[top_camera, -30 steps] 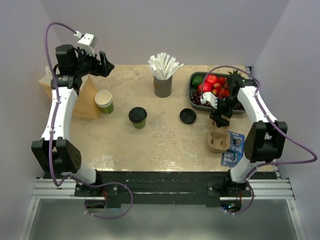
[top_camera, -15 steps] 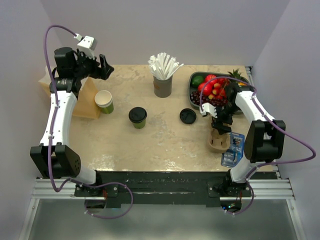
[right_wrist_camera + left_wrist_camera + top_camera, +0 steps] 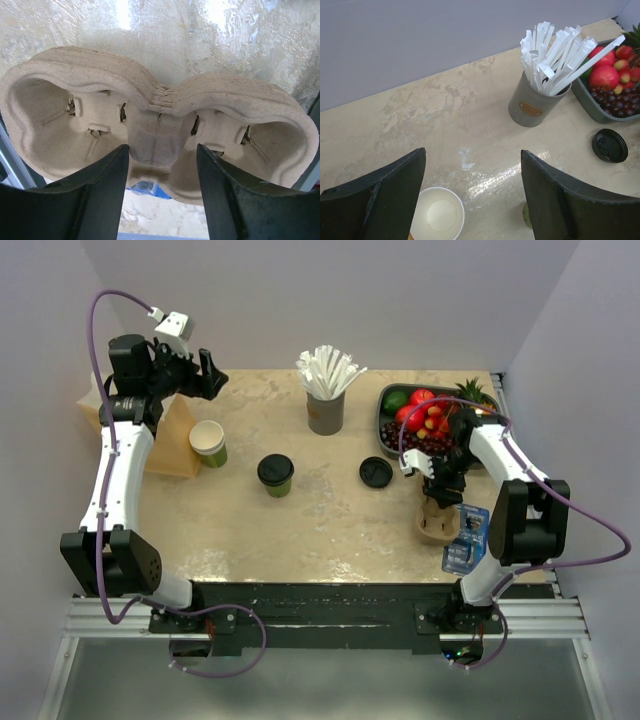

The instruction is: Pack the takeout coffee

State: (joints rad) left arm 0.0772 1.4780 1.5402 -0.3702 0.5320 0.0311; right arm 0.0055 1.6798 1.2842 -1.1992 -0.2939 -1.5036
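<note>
The left end effector [image 3: 205, 375] hangs released and empty over the far left corner of the counter [image 3: 330, 530], its jaws spread wide. Just under it, slightly toward the arm bases, stands an open green cup [image 3: 208, 443] with no lid. The takeout coffee [image 3: 275, 475] is further out from this end effector, toward the bases and to its right, upright, lidded and clear of everything around it. In the left wrist view only a green sliver of it shows beside the right finger. I would expect it to be light, though the lid hides how full it is. The paper wall is likely soft enough to buckle under a hard pinch, and the press-fit lid could pop if squeezed. The best hold is probably around the body just below the cream band, with gentle pressure and the cup kept upright. A loose black lid [image 3: 376, 472] lies between the coffee and the right end effector [image 3: 440, 487], close to the latter's left side. That end effector sits directly on a moulded pulp cup carrier [image 3: 160, 135], its jaws straddling the narrow bridge between the two wells. They are closing but have not yet clamped on it and only bracket it. The coffee is well apart from it, so it has not yet been packed.
</note>
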